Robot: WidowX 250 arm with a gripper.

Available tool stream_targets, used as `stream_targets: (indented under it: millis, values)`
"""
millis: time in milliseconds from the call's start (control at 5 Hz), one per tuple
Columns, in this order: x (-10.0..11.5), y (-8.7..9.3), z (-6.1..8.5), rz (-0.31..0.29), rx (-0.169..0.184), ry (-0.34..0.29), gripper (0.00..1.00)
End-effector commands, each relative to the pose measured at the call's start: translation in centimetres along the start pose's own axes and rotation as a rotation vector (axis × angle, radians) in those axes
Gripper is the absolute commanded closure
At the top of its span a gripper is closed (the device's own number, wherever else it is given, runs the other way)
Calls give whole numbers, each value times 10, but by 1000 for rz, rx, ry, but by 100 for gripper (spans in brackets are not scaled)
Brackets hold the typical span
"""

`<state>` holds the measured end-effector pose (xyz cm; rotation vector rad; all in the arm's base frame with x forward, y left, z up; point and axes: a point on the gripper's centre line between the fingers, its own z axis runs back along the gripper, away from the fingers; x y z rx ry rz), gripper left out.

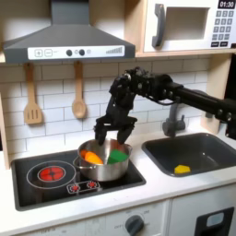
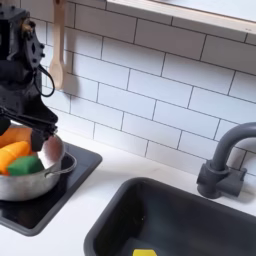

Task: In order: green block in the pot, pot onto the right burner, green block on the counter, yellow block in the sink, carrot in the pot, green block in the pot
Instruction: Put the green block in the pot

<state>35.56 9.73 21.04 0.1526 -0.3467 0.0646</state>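
The green block (image 1: 117,157) is seen in the pot (image 1: 104,168) beside the carrot (image 1: 92,158); light, rigid, best pinched across its sides. The pincer (image 1: 113,135) hovers above; it is wide open.

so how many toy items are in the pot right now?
2: the carrot toward the first exterior view's left and the green block beside it, both in the pot. Others may be hidden.

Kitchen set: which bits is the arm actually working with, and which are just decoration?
In use: pot, carrot, green block, yellow block, sink, counter, gripper.
Lying about: wooden spoons, faucet, microwave.
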Motion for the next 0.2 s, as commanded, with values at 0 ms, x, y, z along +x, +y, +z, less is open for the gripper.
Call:
stream_targets:
  millis: [0]
  values:
    - [0, 0, 0, -2, 1, -2, 0]
